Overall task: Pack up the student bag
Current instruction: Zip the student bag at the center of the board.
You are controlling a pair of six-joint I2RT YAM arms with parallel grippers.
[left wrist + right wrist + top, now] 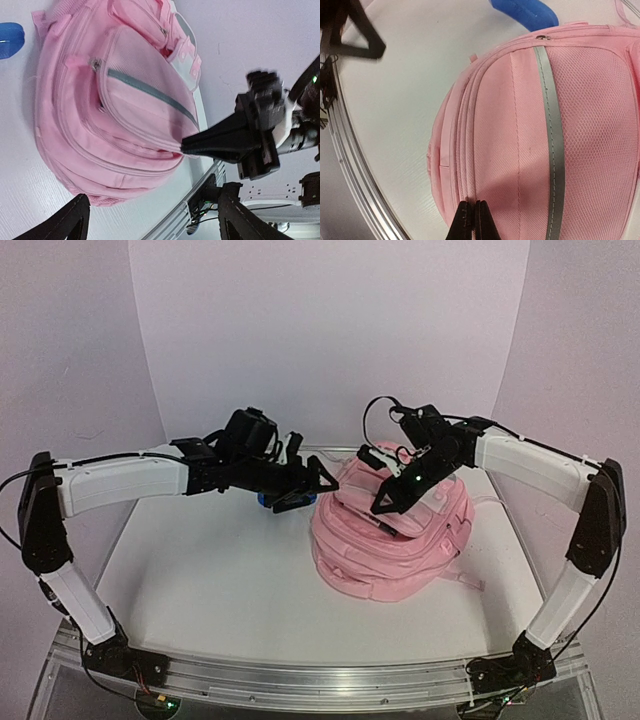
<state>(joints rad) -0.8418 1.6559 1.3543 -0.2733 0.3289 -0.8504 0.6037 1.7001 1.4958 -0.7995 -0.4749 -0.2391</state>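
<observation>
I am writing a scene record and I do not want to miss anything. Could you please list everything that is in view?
bag: 1, pink with grey trim, right of table centre
blue thing: 1, blue, on table left of bag; kind unclear
table: 1, white, under everything
rail: 1, silver, near table edge
left arm: 1, white and black
right arm: 1, white and black
left gripper: 1, black, open, above blue thing
right gripper: 1, black, shut, tips at bag seam
</observation>
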